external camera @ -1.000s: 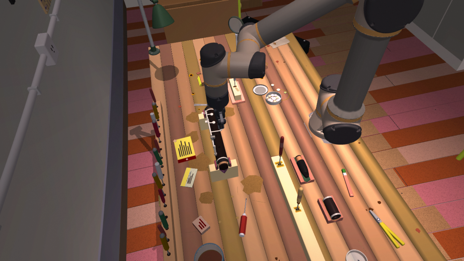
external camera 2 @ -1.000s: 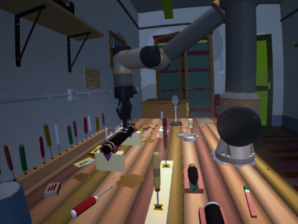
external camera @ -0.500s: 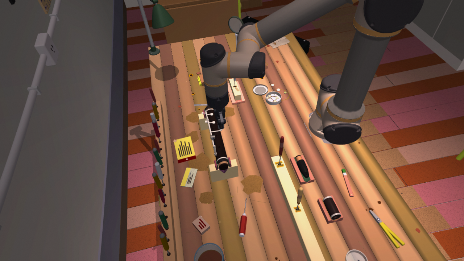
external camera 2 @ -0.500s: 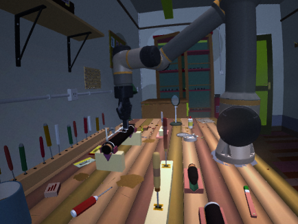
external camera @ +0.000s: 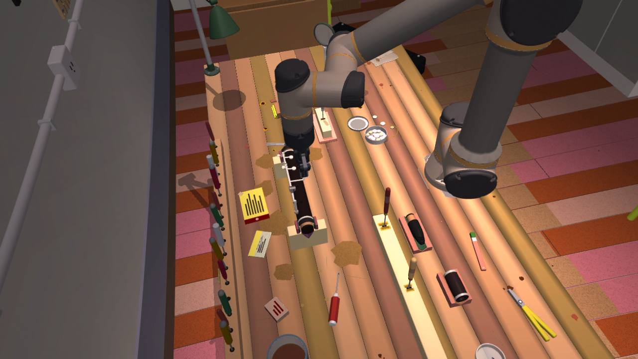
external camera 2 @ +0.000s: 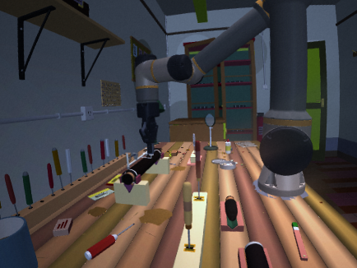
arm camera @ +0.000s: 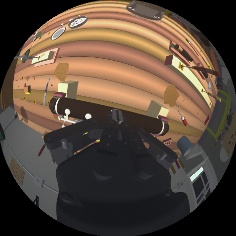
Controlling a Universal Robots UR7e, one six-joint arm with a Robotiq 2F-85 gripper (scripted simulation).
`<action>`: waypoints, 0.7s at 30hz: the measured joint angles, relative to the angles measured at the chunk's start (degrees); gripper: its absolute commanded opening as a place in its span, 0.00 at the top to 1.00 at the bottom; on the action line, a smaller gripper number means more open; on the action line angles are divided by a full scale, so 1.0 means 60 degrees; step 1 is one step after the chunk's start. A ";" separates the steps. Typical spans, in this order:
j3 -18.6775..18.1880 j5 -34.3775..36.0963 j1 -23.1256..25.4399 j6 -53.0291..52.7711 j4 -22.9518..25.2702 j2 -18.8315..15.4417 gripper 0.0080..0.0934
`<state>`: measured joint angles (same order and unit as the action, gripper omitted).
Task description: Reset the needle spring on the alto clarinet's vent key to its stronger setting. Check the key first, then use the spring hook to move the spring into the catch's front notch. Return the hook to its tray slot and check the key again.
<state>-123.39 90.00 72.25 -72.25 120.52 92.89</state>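
My gripper is closed and holds nothing. It points down at the dark alto clarinet joint, near the silver keys at its far end. The wrist camera shows the closed fingertips just over the black tube, beside the round key cups. The joint lies on two pale blocks. Two wooden-handled tools stand upright in the long pale tray: a dark red one and a tan one. I cannot see the needle spring or its catch.
Behind the work a green lamp and a wooden cabinet stand at the bench's far end. A rack of screwdrivers lines the wall side. A red screwdriver, yellow cards, cork scraps, a pad dish and pliers lie about.
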 measured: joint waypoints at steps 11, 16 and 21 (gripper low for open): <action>0.0420 0.0000 -0.0010 0.0009 -0.0822 0.0373 1.00; 0.0722 0.0000 -0.0031 0.0030 -0.1410 0.0671 1.00; 0.1200 0.0000 -0.0063 0.0062 -0.2250 0.1046 1.00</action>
<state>-116.18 90.00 71.87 -71.87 107.02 99.17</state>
